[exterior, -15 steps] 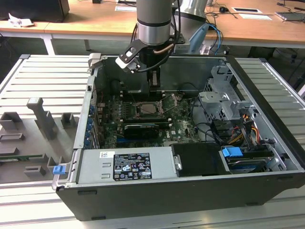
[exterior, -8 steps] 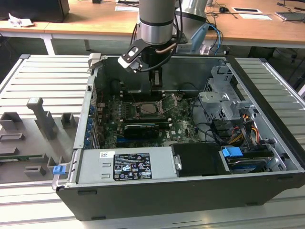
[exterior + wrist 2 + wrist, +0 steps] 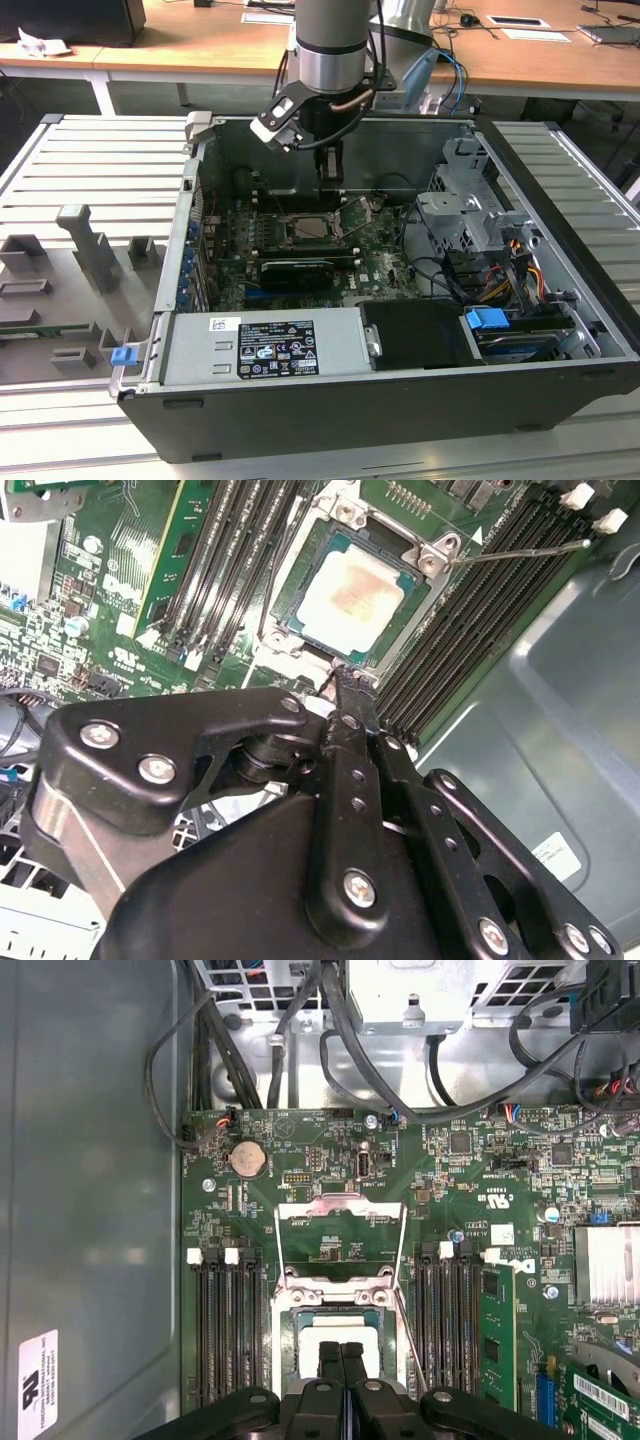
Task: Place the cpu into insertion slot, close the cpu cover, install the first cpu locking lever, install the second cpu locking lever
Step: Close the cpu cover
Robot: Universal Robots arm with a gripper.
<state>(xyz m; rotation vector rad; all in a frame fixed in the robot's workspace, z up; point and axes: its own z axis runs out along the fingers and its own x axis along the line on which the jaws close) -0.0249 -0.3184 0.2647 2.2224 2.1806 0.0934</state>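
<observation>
A: Pincer (image 3: 345, 675) narrow, closed on nothing, poised at the near rim of the slot (image 3: 437, 555); cpu (image 3: 350, 600) seated inside, just ahead.
B: Risk?
A: Probably a downward slip, which could scrape or tilt the cpu. Farther ahead the cover (image 3: 340, 1205) lies open; shut on a skewed cpu, it could jam.

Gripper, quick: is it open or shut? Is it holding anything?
Gripper: fingers shut together, holding nothing, above the cpu.
</observation>
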